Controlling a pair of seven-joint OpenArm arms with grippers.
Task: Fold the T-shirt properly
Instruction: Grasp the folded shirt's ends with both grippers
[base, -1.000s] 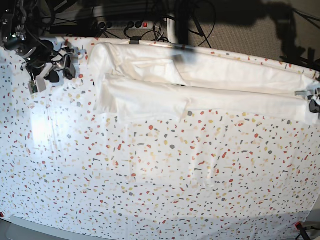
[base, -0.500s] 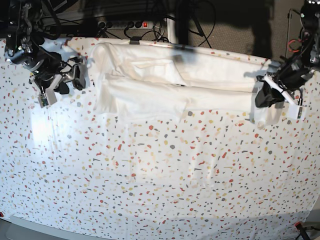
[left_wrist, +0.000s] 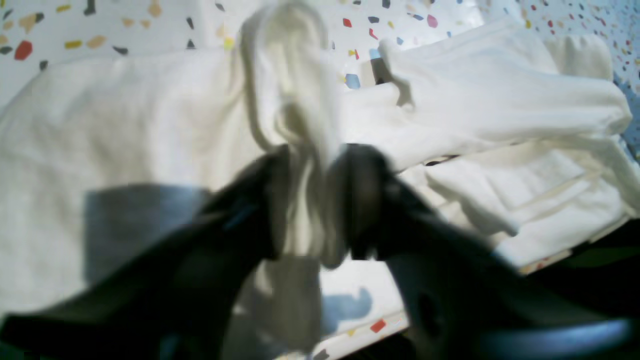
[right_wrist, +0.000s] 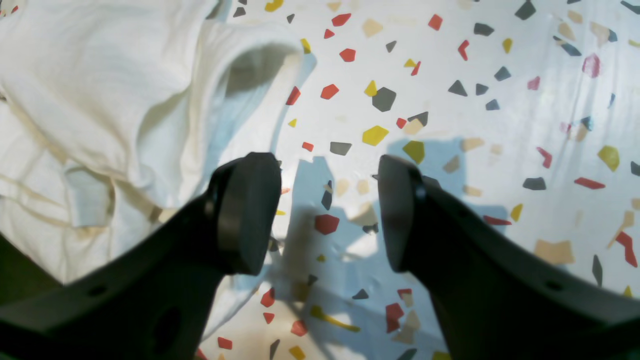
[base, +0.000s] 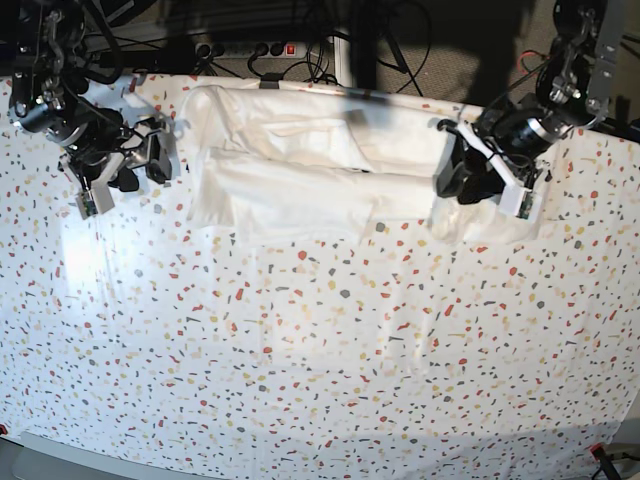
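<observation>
A white T-shirt (base: 330, 165) is lying folded into a long band along the far edge of a table (base: 300, 350) covered in white cloth with coloured flecks. Its sleeve end is sitting toward the right arm's side, and its other end is bunching up under the left arm.

The left gripper (left_wrist: 312, 200) is hanging over that end of the shirt, and a hanging strip of white fabric is passing between its two dark fingers (left_wrist: 255, 210). The wrist view is blurred, so whether the fingers are pinching the cloth or standing loose around it cannot be told. In the base view this gripper (base: 487, 185) is sitting above a raised clump of cloth, inward from the table's side edge.

The right gripper (right_wrist: 327, 215) is hovering with its jaws wide apart and nothing between them, over bare speckled cloth just beside the shirt's sleeve opening (right_wrist: 255, 65). In the base view it (base: 125, 170) is standing near the shirt, not touching it.
</observation>
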